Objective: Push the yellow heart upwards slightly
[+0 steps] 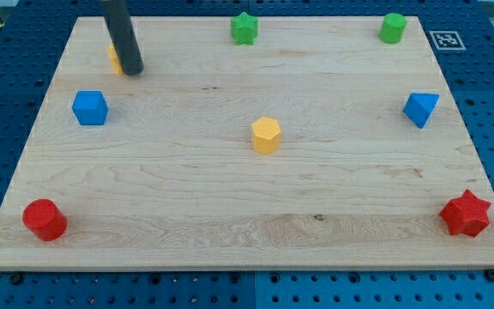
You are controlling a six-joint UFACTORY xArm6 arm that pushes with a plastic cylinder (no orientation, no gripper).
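1 yellow block (112, 57) behind my tip (133, 70)

The worktop (187, 215) is open across its middle, where only the yellow hexagonal block (266, 135) stands. The other blocks sit near the edges: green star (243, 27), green cylinder (393, 27), blue cube (90, 107), blue triangular block (421, 108), red cylinder (45, 219), red star (466, 214). The tip (133, 69) stands at the view's top left, touching the largely hidden yellow block (112, 58).

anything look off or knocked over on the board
Nothing stands out. The blocks sit flat and apart on the wooden board. The yellow block at the view's top left is mostly hidden behind my tip.
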